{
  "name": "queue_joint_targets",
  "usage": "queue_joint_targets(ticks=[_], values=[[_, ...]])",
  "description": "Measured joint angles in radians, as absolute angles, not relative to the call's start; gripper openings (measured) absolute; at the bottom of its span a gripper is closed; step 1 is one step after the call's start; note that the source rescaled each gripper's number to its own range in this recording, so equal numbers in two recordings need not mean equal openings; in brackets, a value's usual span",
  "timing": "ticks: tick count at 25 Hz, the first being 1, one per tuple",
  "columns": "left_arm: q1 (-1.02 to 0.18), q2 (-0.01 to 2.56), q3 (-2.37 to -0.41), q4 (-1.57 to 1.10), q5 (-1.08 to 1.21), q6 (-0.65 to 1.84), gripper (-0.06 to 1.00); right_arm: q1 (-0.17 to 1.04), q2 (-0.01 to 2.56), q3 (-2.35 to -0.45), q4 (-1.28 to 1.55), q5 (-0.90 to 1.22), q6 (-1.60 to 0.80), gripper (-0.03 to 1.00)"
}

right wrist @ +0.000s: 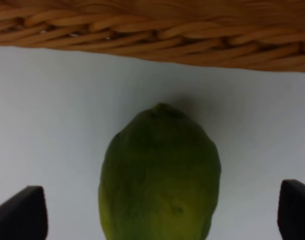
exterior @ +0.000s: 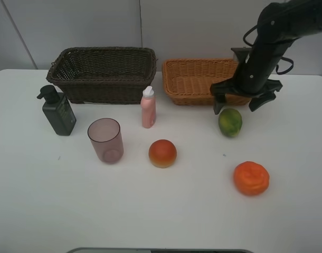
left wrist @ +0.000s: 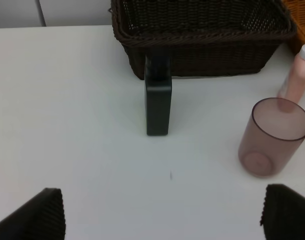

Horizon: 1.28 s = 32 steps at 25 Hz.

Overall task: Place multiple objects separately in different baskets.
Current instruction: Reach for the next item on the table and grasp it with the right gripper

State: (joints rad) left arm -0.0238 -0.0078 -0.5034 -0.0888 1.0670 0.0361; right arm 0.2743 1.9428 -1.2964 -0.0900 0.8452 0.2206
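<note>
The fingers (right wrist: pixel 17 217) of my right gripper (exterior: pixel 237 104) are spread wide and released, with nothing gripped. The green citrus (right wrist: pixel 160 175) lies between them on the white table (exterior: pixel 150 211), and bare table shows on each side of it, so neither finger touches it.

It is a plump oval with finely dimpled skin. It is deep green at the end with the small nub, turns yellower toward the opposite end, and has one small dark spot. Its long axis runs from me toward the light wicker basket (exterior: pixel 195 79), and the nubbed tip faces that basket's woven wall, near it but apart.

In the high view the citrus sits right of centre, just below the light basket's front edge. Its length runs up and down the frame and it lies on its side.

My left gripper (left wrist: pixel 162 215) also hangs open with nothing in it, at the bottom of its own view. The dark green pump bottle (left wrist: pixel 158 102) and the purplish cup (left wrist: pixel 275 137) are beyond it, in front of the dark basket (left wrist: pixel 202 55).
</note>
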Motion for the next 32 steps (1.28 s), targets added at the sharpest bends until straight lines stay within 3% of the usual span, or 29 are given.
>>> queue_joint_targets(ticks=[28, 30, 32], values=[[-0.024, -0.008, -0.503, -0.089, 1.067, 0.036, 1.00, 0.295, 2.073, -1.233, -0.100, 0.696, 0.274, 0.91], [-0.024, -0.008, -0.503, -0.089, 1.067, 0.036, 1.00, 0.295, 2.074, -1.233, -0.104, 0.696, 0.274, 0.83], [-0.024, -0.008, -0.503, -0.089, 1.067, 0.036, 1.00, 0.295, 2.076, -1.233, -0.109, 0.696, 0.274, 0.58]])
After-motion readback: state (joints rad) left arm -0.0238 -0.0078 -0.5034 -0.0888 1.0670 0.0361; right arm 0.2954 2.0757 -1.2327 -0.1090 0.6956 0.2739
